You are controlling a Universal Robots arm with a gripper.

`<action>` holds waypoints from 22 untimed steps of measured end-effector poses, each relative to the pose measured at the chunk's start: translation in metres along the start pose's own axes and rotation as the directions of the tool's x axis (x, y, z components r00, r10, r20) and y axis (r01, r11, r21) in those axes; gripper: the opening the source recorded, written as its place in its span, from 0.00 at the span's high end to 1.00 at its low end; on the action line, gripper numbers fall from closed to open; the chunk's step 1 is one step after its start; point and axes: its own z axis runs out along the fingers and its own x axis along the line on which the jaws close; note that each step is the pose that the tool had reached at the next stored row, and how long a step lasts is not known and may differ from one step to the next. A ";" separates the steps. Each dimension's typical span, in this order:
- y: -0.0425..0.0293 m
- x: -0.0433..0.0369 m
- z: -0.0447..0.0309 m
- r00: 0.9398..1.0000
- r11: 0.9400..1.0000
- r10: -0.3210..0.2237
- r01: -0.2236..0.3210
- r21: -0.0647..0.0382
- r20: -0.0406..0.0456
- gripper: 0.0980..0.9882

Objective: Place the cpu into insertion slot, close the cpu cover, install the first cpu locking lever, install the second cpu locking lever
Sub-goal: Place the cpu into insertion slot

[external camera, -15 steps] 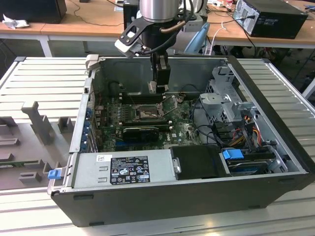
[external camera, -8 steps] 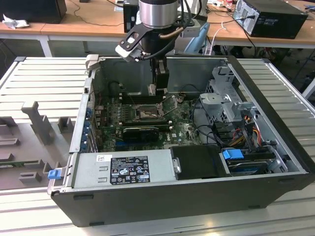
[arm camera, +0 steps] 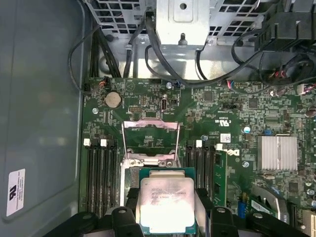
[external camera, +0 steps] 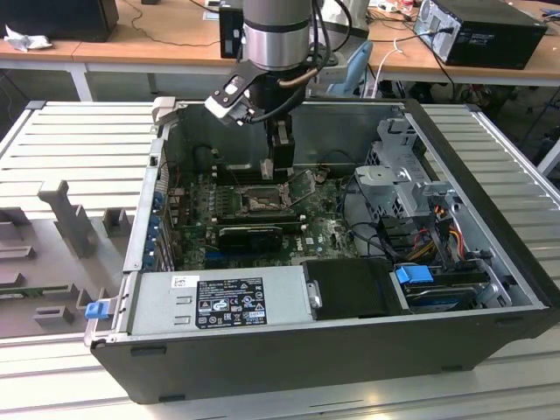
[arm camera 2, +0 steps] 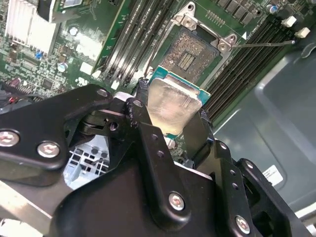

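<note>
Black fingers (arm camera 2: 144, 91) filled the foreground of both wrist views, closed on opposite edges of the cpu (arm camera 2: 175, 108) so that the gripper (arm camera 2: 173, 104) held the chip between them. The cpu's pale metal face pointed up toward the cameras, with a thin green border showing around it. In the first wrist view the cpu (arm camera: 166, 205) covered the near part of the insertion slot (arm camera: 129, 174); whether it touched the socket could not be told. In the second wrist view the insertion slot (arm camera 2: 190, 54) lay open and bare just beyond the chip, its dark contact field framed by silvery metal.

The cpu cover (arm camera: 150, 132) stood raised on its hinge at the far edge of the socket, its square window showing the green circuit board (arm camera: 237, 118) behind. A thin locking lever (arm camera 2: 261, 44) stuck out to one side of the socket, unlatched. Long black memory slots (arm camera: 101, 177) ran along both sides of the socket, a coin battery (arm camera: 113, 99) sat beyond the cover, and a ribbed heat sink (arm camera: 279, 153) lay well apart.

In the exterior view the gripper (external camera: 278, 164) hung inside the open computer case (external camera: 490, 201), just above the insertion slot (external camera: 261, 201), and the case lay on a grey ribbed table (external camera: 79, 140).
</note>
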 end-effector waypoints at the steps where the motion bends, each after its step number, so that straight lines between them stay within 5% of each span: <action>1: -0.0013 0.0007 0.0034 1.000 1.000 0.000 0.000 0.000 0.000 0.52; 12: -0.0166 0.0057 0.0342 1.000 1.000 0.000 0.000 0.000 0.000 0.52; 19: -0.0191 0.0147 0.0595 0.999 0.999 0.034 -0.034 0.000 0.003 0.52; 22: -0.0203 0.0154 0.0642 0.999 0.999 0.040 -0.040 -0.001 0.003 0.52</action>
